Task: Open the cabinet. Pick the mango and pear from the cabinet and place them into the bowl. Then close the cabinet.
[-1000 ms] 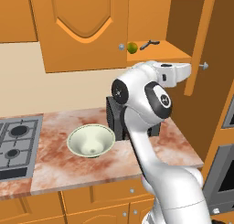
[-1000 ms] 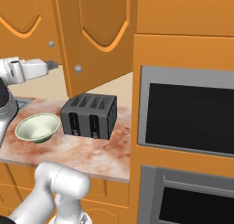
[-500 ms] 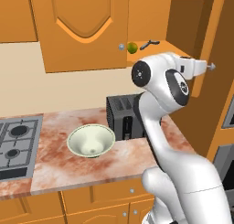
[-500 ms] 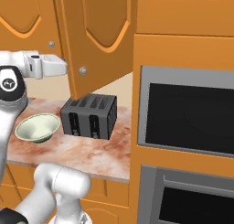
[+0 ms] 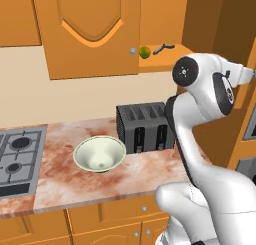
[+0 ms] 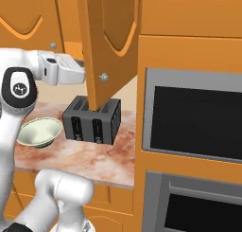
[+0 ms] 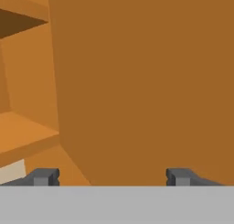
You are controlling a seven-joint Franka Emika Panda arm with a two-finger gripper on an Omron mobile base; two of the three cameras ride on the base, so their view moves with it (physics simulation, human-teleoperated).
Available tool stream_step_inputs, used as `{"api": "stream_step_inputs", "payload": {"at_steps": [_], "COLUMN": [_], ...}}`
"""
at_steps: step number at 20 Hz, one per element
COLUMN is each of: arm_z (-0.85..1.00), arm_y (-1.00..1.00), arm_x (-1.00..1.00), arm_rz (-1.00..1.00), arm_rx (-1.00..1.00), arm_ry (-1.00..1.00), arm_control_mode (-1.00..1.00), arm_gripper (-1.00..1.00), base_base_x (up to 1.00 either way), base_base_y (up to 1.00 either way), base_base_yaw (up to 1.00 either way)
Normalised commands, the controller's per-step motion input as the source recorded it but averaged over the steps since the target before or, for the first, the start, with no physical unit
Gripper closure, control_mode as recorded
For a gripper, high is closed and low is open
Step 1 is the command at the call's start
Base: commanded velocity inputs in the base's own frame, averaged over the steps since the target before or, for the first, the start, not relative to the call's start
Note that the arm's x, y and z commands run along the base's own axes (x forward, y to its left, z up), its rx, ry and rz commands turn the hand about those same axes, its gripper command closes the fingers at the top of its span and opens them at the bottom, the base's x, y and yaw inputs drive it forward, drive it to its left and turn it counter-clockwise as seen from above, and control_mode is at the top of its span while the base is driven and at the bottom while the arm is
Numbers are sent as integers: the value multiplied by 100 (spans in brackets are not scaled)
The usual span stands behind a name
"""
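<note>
Opening the cabinet door (image 6: 111,41)
Our pincer (image 7: 112,177) stands apart, empty, against the open door's inner face; we should press flat and swing steadily

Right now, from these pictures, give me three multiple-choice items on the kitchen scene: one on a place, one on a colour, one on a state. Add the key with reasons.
1. Where does the bowl stand?
A. on the marble counter, left of the toaster
B. on the stove
C. inside the cabinet

2. What colour is the toaster?
A. white
B. black
C. orange

3. How does the cabinet's right door stand?
A. shut flush
B. taken off
C. swung open

Key:
1. A: the left base view shows it on the counter between the stove and the toaster.
2. B: its body is black in both base views.
3. C: the right base view shows it standing out over the toaster, and the left base view shows the pear on the bared shelf.
</note>
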Motion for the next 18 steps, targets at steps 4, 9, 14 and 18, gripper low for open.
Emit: {"api": "stream_step_inputs", "payload": {"at_steps": [4, 9, 14, 18], "arm_z": [-2, 0, 0, -13], "arm_y": [-1, 72, 88, 59], "arm_x": [-8, -66, -51, -10], "arm_rz": [0, 20, 39, 50], "arm_rx": [0, -13, -12, -3], "arm_ry": [-7, -21, -13, -4], "arm_control_mode": [-100, -100, -100, -100], "arm_gripper": [-100, -100, -100, -100], "base_base_x": [0, 0, 0, 0], "base_base_y": [0, 0, 0, 0], "base_base_yaw": [0, 0, 0, 0]}}
